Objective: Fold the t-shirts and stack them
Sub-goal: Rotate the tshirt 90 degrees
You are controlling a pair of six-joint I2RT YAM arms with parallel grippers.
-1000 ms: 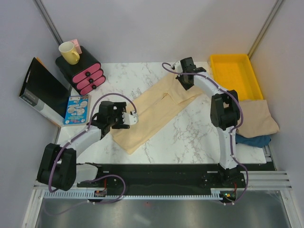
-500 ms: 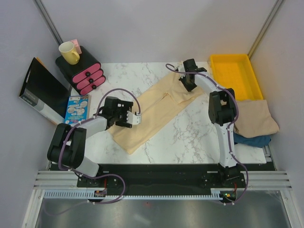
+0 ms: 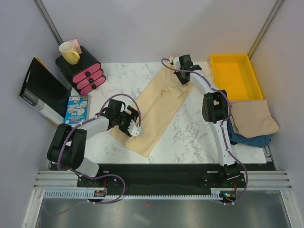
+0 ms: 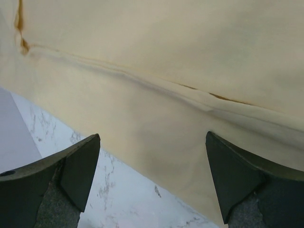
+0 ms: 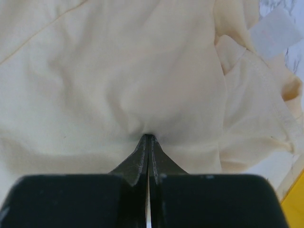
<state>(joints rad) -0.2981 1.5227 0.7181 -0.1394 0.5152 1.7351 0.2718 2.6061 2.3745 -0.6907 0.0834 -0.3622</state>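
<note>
Mid-fold. T-shirt [image 3: 159, 107] lies diagonally mid-desk [image 3: 190, 135]. Right claw [image 5: 148, 137] pinched shut on its far end. Left claw [image 3: 135, 127] spread wide, empty, above near edge. Next, probably: left grips that edge.

Open tabletop [image 3: 190, 133] beside the t-shirt [image 3: 156, 114] (pink drawers [image 3: 88, 76] crowd far-left).

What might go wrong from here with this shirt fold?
The right fingers pinch only a small pucker of the t-shirt, so it may slip free or bunch if pulled. The left fingers stand open across the shirt's edge, partly over table; closing there could miss the fabric or catch just one layer.
</note>
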